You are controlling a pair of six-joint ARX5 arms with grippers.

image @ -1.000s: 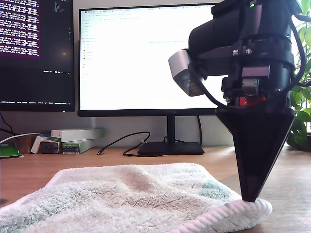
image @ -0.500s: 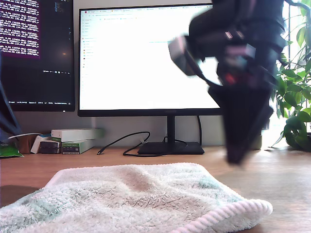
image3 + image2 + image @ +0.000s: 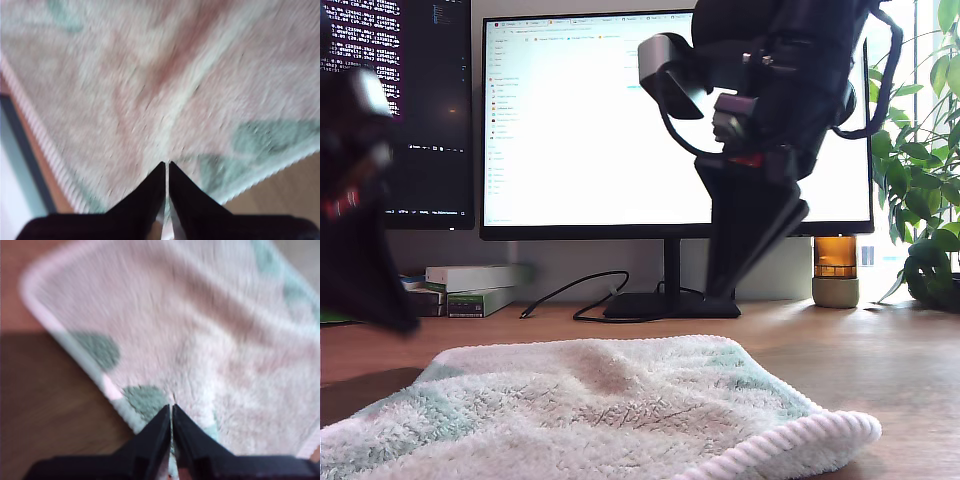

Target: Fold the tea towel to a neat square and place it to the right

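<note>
Partly blurred tea towel (image 3: 600,410), front cropped.

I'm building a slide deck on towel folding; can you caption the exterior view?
Fluffy pale grey-white plush tea towel lies flat on the wooden desk, two black arms raised clear above it.

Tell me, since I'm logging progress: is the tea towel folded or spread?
Spread: the tea towel lies flat on the desk, no fold line shows, no gripper holds it.

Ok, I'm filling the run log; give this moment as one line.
tea towel: flat on desk, ungripped | first gripper: shut, empty, above towel | second gripper: shut, empty, above towel
</note>
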